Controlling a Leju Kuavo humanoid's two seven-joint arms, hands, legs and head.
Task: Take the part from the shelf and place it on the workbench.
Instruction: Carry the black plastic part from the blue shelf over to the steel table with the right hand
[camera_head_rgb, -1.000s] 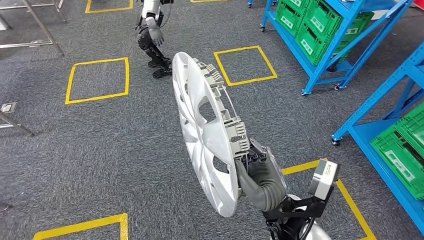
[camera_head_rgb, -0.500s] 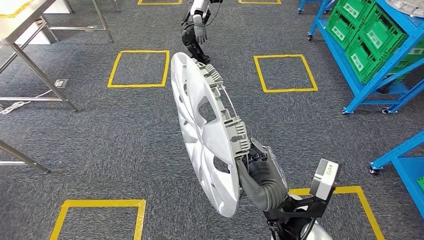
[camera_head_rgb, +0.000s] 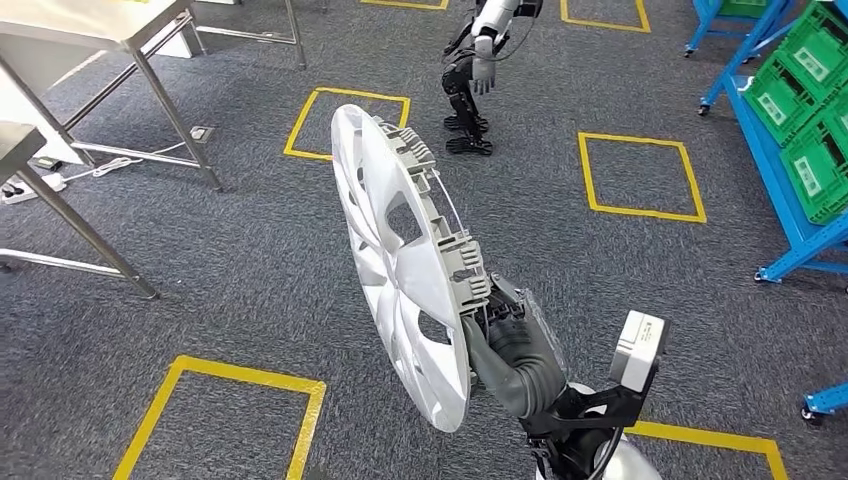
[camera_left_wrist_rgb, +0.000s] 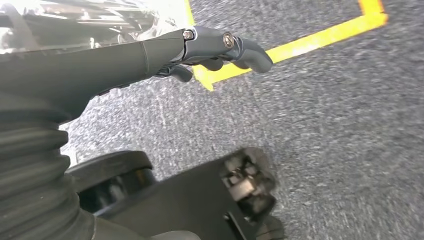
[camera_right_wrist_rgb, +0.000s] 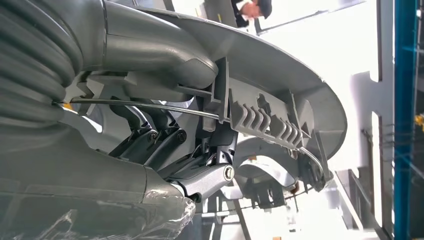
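The part is a silver wheel cover, held on edge and nearly upright in front of me in the head view. My right hand grips its lower rim from the ribbed back side. In the right wrist view the thick thumb lies across the cover's grey clips and the darker fingers hook under the rim. My left hand hangs above the grey carpet with its fingers apart, slightly curled at the tips, holding nothing. A steel workbench stands at the far left.
Blue shelving with green crates runs along the right edge. Another humanoid robot stands ahead near the top. Yellow taped squares mark the carpet. A second table's leg crosses the left side, with cables beneath.
The whole picture has swung: the camera turned left, so the shelves slid toward the right edge and the steel tables came in at the left. The wheel cover stays in my right hand.
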